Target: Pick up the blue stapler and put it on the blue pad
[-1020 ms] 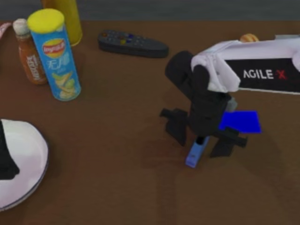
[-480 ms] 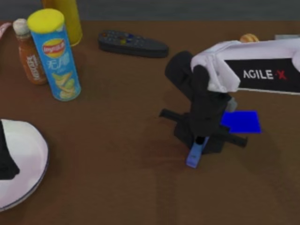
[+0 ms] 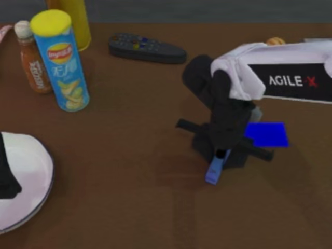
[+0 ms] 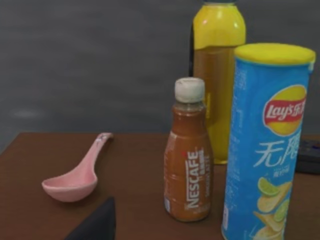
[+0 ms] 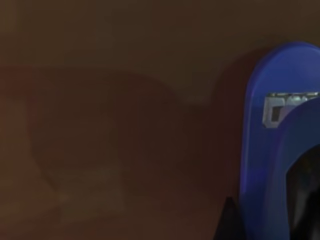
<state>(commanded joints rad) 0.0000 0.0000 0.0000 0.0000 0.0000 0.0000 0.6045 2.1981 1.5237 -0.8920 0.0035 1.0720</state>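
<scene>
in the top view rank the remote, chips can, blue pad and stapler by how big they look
1. chips can, though it stands tall, nearer the camera
2. remote
3. blue pad, partly hidden by the right gripper
4. stapler, also partly hidden

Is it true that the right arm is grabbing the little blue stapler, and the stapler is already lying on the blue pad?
Not quite. The right gripper has its jaws closed on the blue stapler, but the stapler isn't on the blue pad. The top view shows it over bare brown table, with the pad apart from it, toward the table's right.
</scene>
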